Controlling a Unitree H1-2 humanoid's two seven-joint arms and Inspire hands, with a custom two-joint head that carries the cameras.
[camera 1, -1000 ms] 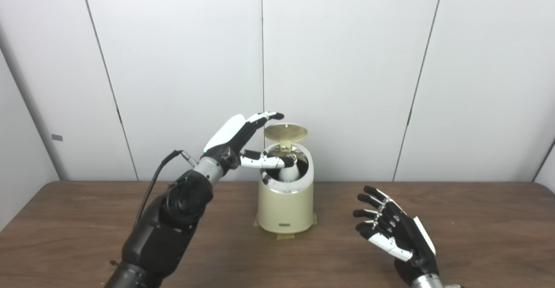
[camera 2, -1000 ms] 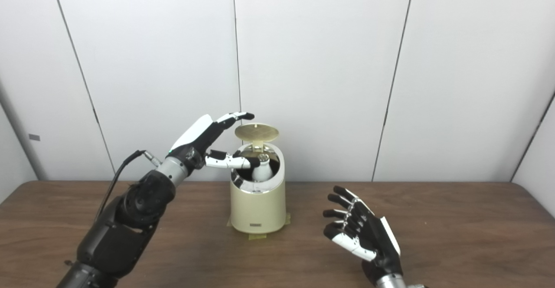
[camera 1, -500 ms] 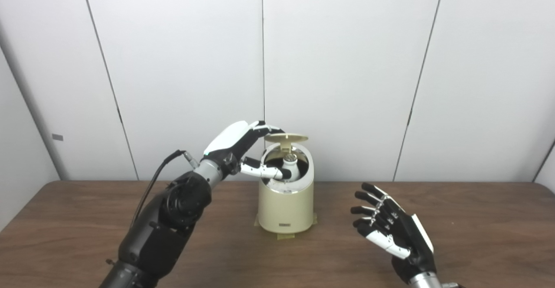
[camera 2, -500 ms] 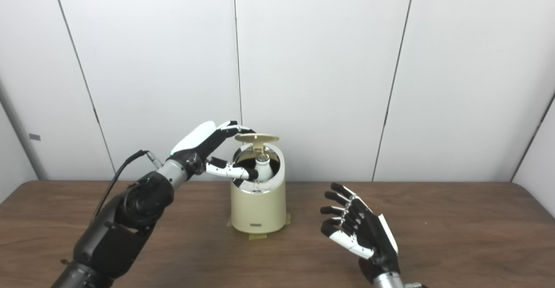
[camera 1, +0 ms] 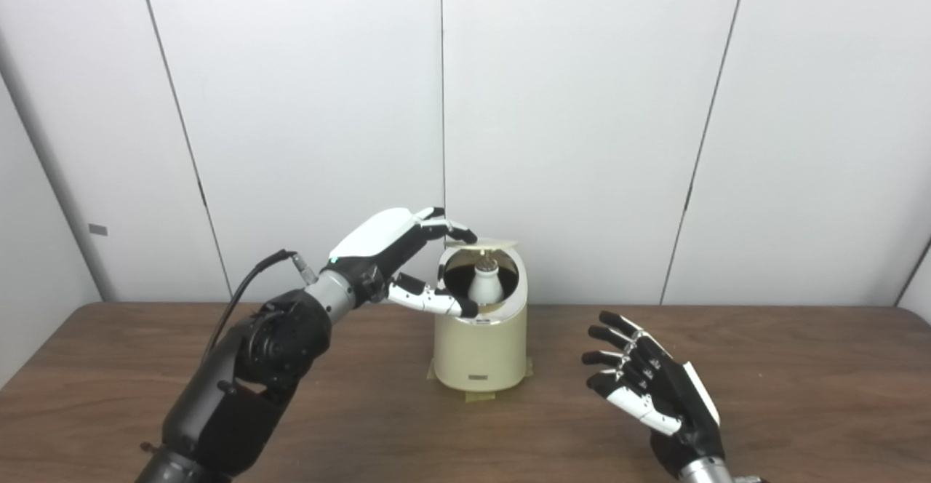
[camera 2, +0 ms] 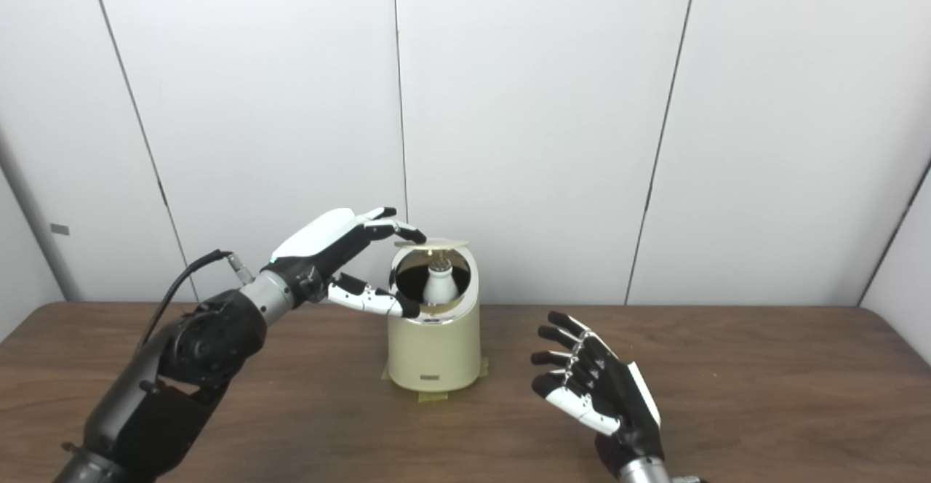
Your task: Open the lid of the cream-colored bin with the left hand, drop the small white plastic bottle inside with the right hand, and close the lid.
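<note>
Left eye view: the bin stands mid-table on tape. Its lid lies nearly flat above the opening, seen edge-on. The bottle stands upright inside. The left hand reaches in from the left, fingertips at the lid's left edge, thumb by the bin's rim, grasping nothing.

Right eye view: the right hand hovers right of the bin, well apart, fingers spread and empty. The bottle shows through the opening under the lid.

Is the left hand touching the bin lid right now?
Touching. In the right eye view the left hand's fingers rest on the lid's left edge.
</note>
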